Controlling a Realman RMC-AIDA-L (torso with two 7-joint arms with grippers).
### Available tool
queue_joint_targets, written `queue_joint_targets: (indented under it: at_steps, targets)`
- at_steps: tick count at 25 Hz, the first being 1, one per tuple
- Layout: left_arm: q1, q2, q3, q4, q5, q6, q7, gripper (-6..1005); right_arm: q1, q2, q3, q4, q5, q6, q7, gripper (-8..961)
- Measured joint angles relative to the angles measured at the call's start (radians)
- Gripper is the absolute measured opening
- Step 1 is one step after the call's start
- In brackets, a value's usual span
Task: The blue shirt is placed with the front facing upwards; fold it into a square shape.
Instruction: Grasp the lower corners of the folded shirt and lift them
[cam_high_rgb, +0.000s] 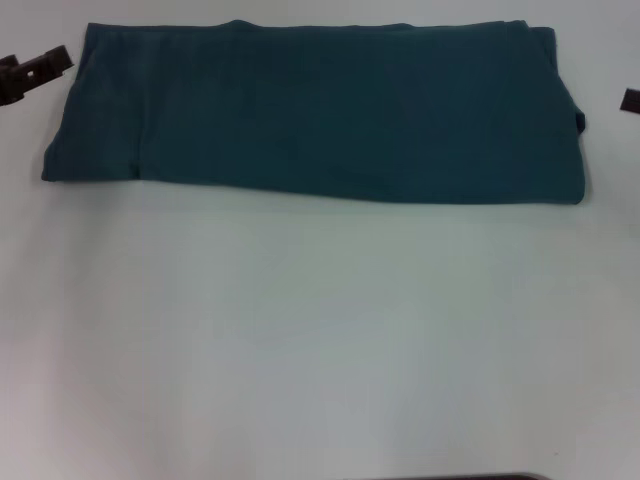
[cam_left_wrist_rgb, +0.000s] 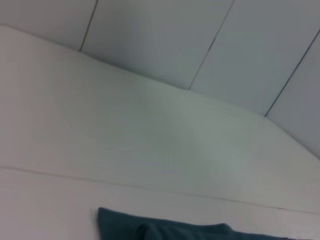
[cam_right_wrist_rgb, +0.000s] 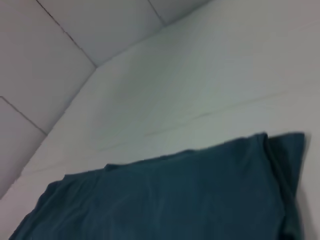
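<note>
Nearest us: bare white table (cam_high_rgb: 320, 340), nothing on it. Beyond, at the far edge: the blue shirt (cam_high_rgb: 320, 110), lying as a long flat band, plain side up, lettering and collar hidden. We judge the lengthwise folds done; a crosswise fold or two remains before it is square. Left gripper (cam_high_rgb: 35, 72) sits just beside the band's left end, right gripper (cam_high_rgb: 630, 99) beside the right, cut off. Fingers: left open; right, we cannot tell.
</note>
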Motion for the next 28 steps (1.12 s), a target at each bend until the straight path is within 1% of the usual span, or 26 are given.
queue_joint_targets:
  at_steps: [1, 3, 7, 14, 18, 22, 28]
  targets:
    - [0.000, 0.000, 0.000, 0.000, 0.000, 0.000, 0.000, 861, 0.000, 0.000, 0.000, 0.000, 0.000, 0.000, 0.000, 620]
    - [0.005, 0.011, 0.006, 0.011, 0.000, 0.002, -0.004, 861, -0.005, -0.008, 0.001, 0.000, -0.026, 0.035, 0.039, 620]
    - [0.021, 0.025, 0.006, 0.022, 0.001, 0.014, -0.012, 862, -0.006, -0.011, 0.002, 0.000, -0.068, 0.063, 0.089, 617]
    - [0.038, 0.026, 0.008, 0.023, 0.020, 0.015, -0.010, 861, 0.011, -0.006, 0.002, -0.014, -0.121, 0.063, 0.155, 614]
    - [0.041, 0.023, 0.013, 0.023, 0.034, 0.016, -0.007, 862, 0.037, 0.002, -0.003, -0.018, -0.163, 0.060, 0.197, 614]
    - [0.043, 0.022, 0.019, 0.023, 0.045, 0.017, -0.006, 862, 0.069, 0.005, -0.004, -0.054, -0.194, 0.042, 0.210, 614]
    - [0.043, 0.024, 0.020, 0.019, 0.049, 0.020, -0.006, 861, 0.096, 0.020, -0.006, -0.077, -0.233, -0.016, 0.210, 613]
